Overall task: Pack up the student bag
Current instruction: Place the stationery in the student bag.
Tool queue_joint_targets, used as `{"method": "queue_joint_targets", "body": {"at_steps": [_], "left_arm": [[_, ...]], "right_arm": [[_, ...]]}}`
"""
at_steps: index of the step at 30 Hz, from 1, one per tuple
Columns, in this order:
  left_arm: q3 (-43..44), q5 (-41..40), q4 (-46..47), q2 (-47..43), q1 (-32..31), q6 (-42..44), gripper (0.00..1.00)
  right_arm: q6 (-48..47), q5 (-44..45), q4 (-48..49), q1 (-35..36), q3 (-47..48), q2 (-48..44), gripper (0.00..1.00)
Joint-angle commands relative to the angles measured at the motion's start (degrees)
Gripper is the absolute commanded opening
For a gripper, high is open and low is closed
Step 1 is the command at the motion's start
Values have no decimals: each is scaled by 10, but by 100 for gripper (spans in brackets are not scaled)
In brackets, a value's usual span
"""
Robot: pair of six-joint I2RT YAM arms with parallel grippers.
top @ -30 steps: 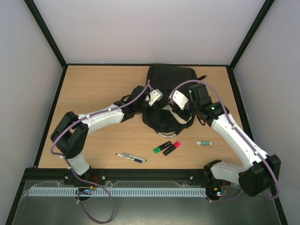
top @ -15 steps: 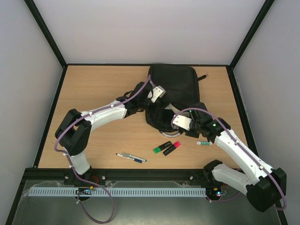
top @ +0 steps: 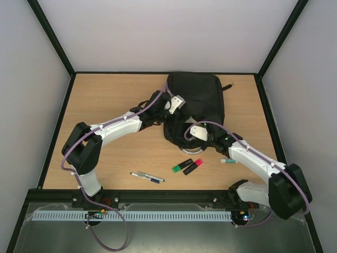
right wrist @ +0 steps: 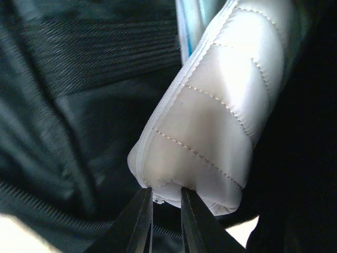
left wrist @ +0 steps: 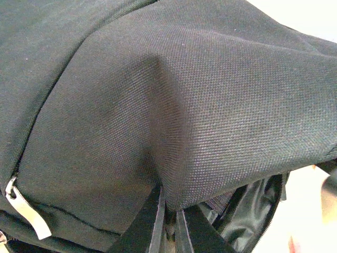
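Note:
The black student bag [top: 200, 95] lies at the back middle of the table, its near end open. My left gripper [top: 178, 107] is shut on a fold of the bag's top fabric [left wrist: 210, 105]; its fingers [left wrist: 152, 224] pinch the fold at the mouth, and the shiny lining [left wrist: 253, 211] shows underneath. My right gripper [top: 194, 130] is at the bag's near opening. Its fingers [right wrist: 139, 221] are shut on the lower edge of a white quilted pouch [right wrist: 210, 121], which has dark bag fabric [right wrist: 79, 105] around it.
On the table in front of the bag lie a green highlighter [top: 181, 165], a pink highlighter [top: 194, 166], a pen [top: 147, 177] and a small white-and-green tube [top: 229, 161]. Black frame rails edge the table.
My right arm has swung down from over the bag to its near opening and pushed left with the pouch. My left gripper has shifted slightly back, still holding the fabric.

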Motion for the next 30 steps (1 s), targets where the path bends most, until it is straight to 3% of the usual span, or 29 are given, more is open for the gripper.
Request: {"method": "queue_joint_targets", "body": {"at_steps": [1, 9, 14, 20, 24, 30], "left_arm": [[27, 31, 17, 3, -1, -10, 2], [20, 39, 15, -6, -2, -12, 2], [14, 46, 20, -9, -2, -20, 2], [-1, 38, 24, -2, -2, -37, 2], [-14, 30, 19, 1, -2, -44, 2], [-60, 25, 26, -3, -14, -56, 2]], "right_arm": [[-9, 24, 149, 3, -7, 51, 15], [3, 29, 298, 3, 6, 160, 15], [43, 57, 372, 3, 5, 178, 16], [80, -55, 185, 3, -13, 75, 23], [129, -79, 46, 3, -1, -11, 24], [163, -222, -147, 2, 35, -157, 26]]}}
